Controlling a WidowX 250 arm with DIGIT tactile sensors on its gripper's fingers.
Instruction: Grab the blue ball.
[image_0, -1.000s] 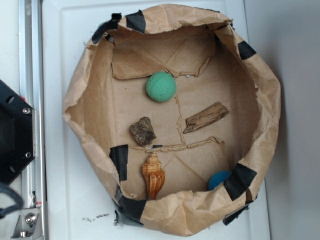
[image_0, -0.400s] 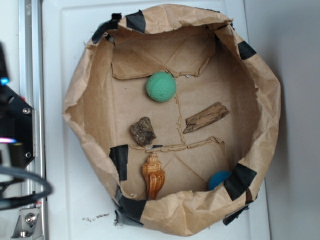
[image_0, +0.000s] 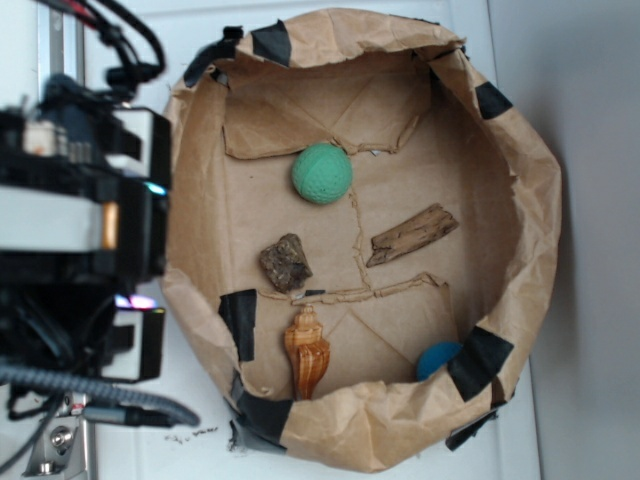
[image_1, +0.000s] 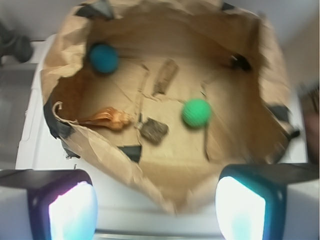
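The blue ball (image_0: 437, 358) is a small teal ball lying in the lower right corner of the brown paper bag (image_0: 540, 200), partly tucked under a black tape patch. In the wrist view the blue ball (image_1: 103, 58) sits at the far left of the bag's floor. My gripper (image_0: 150, 245) hangs over the bag's left rim, far from the ball. In the wrist view the gripper (image_1: 157, 205) is open, its two lit pads (image_1: 72, 212) wide apart with nothing between them.
Also in the bag are a green textured ball (image_0: 321, 173), a bark chunk (image_0: 286, 262), a wood stick (image_0: 412, 235) and a tan shell (image_0: 306, 350). The bag's crumpled walls stand up all round. It rests on a white surface (image_0: 120, 60).
The arm has swung in from the left edge and now covers the bag's left rim. Nothing inside the bag has moved.
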